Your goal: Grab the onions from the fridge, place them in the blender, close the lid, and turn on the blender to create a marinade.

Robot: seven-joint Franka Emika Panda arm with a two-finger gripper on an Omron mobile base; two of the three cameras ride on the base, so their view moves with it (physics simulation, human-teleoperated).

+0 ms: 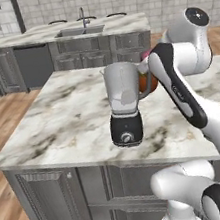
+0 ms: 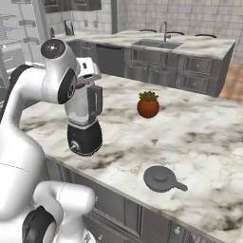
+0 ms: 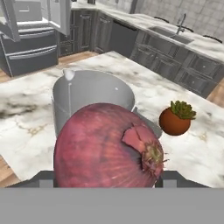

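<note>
My gripper is shut on a dark red-purple onion, which bulges large between the two finger tips in the hand view. Just beyond and below the onion gapes the open mouth of the blender jug. From the right base view the hand hovers over the top of the blender, a sliver of the red onion showing under it. In the left base view the forearm hides the hand, and the blender stands on the island near its front edge. The lid lies flat on the counter, well to the blender's right. The fridge stands far off.
A small potted plant in an orange-brown pot stands on the marble island behind and right of the blender. A back counter with sink and faucet runs along the tiled wall. Wooden floor surrounds the island.
</note>
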